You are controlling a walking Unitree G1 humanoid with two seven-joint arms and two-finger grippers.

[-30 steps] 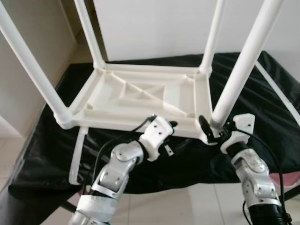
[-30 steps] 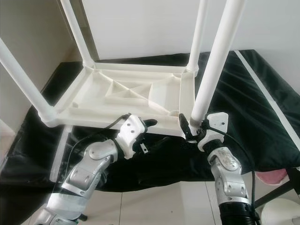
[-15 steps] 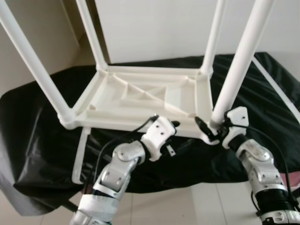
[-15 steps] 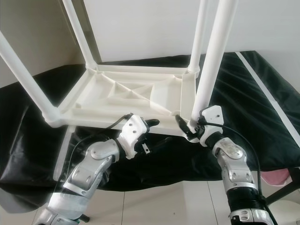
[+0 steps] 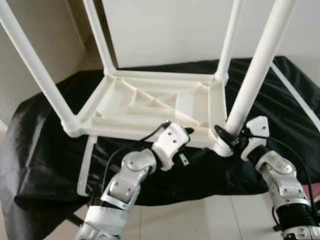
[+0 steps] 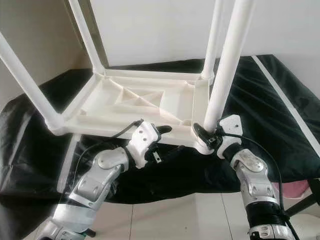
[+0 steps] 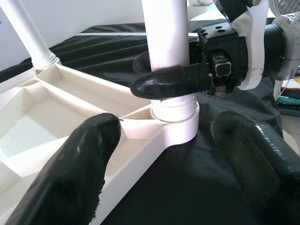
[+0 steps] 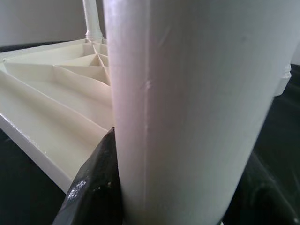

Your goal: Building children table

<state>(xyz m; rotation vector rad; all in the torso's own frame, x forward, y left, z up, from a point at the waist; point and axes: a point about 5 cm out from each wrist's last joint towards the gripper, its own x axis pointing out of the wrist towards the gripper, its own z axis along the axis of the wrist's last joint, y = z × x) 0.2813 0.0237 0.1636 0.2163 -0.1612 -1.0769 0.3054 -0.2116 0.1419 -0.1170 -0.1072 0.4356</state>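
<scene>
Since the earlier frames the black cloth (image 5: pixel 45 130) at the left of the frame has spread wider, much of that likely from the camera shifting, and the right gripper (image 5: pixel 231 141) has settled back lower at the foot of the leg it holds. Nearest, at lower centre of the left eye view, the left gripper (image 7: pixel 173 159) has its fingers spread apart around the front edge of the tabletop (image 5: pixel 150 107), one finger (image 7: pixel 79 159) against the rim, gripping nothing. Just right of it, the right gripper is clamped on the near right leg (image 5: pixel 257 65) just above its threaded base, where the leg enters the corner socket (image 7: pixel 176 126). The tabletop lies upside down on the cloth in the middle of the frame. Farther back, the near left leg (image 5: pixel 35 67), far left leg (image 5: pixel 100 35) and far right leg (image 5: pixel 229 40) all stand up from their corners. By my judgement the build is nearly done: all four legs are in place, and what remains is tightening this last leg and turning the table upright.
</scene>
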